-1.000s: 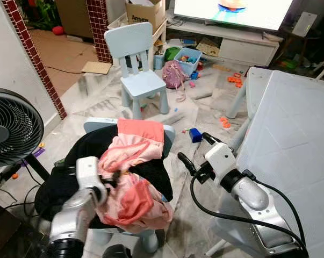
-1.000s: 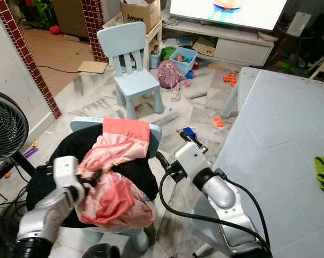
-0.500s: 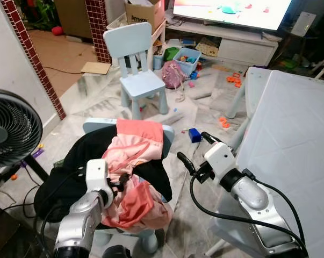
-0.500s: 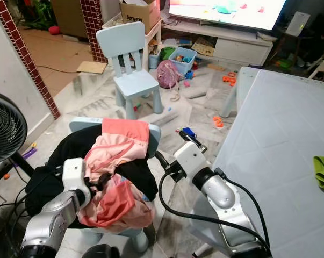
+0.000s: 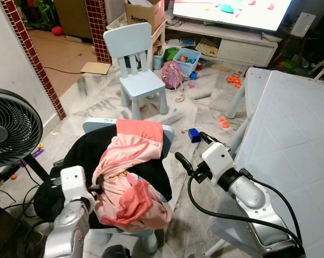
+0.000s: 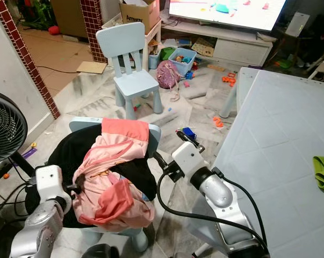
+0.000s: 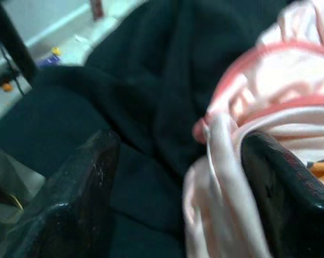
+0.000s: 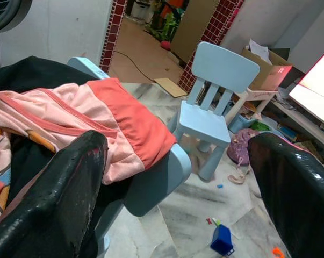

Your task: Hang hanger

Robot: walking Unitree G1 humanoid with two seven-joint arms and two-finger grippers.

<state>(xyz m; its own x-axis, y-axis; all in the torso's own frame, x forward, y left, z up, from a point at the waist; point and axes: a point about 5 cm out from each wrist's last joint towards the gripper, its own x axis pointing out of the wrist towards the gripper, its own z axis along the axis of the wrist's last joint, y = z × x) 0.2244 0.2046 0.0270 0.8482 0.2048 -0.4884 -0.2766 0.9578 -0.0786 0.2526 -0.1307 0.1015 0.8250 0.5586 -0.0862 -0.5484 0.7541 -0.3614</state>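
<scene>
Pink garment heaped on the small blue chair, at about 7 o'clock in my head view.

I see the pink garment crumpled and draped over a black cloth that covers the small blue chair. Its coral band hangs over the chair's backrest at 12 o'clock of the heap, and a darker coral fold sags toward 6 o'clock. At its 9 o'clock edge, a pale pink fold lies between the spread fingers of the left pincer; I can't tell if they touch it.
</scene>
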